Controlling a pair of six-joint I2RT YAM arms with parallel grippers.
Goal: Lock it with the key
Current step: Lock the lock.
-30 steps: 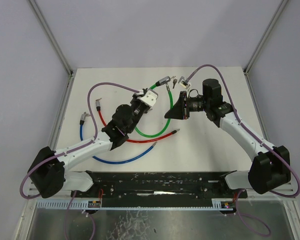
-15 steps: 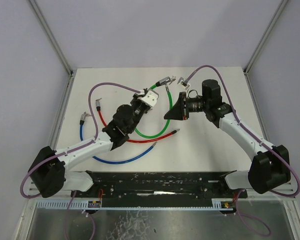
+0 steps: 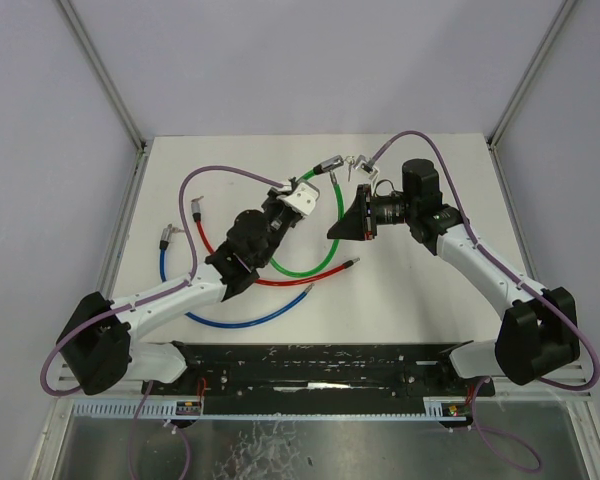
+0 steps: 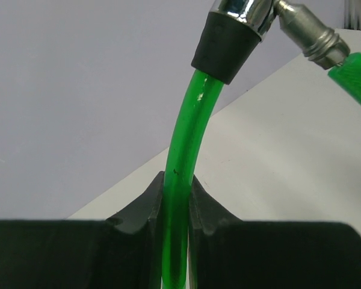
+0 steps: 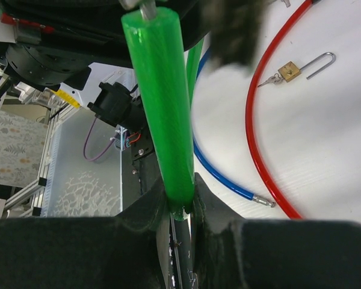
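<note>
Over the last second the right arm barely moved its wrist. The small metal cluster [image 3: 356, 160] beside the lock head [image 3: 329, 162] shifted with it in the top view, while the left arm kept its pose. Neither grip altered. That read as fine alignment at the lock's mouth rather than a finished turn, so the locking itself looked not yet done.

The left jaws stayed pressed on the green cable [image 4: 179, 198], pinching it just below a matte black sleeve [image 4: 224, 51]. The sleeve flared into the chrome lock head, and both were held up off the white surface [image 4: 277, 156]. The right jaws were nipped on a thick green rod [image 5: 159, 102], smooth, round and translucent. This rod was probably the other end of the green cable, though the wrist views sat too close to be sure. Its stepped, grooved steel shank met the chrome head at an angle, so the cable's end hung in the air between the two arms, right at the lock.

The green cable was glossy, see-through plastic, bending in a soft arc. On the surface below lay a red cable [image 5: 253, 120], a blue cable [image 5: 219, 174] ending in a metal tip, and a small brass padlock [image 5: 287, 71] with a long thin shackle
</note>
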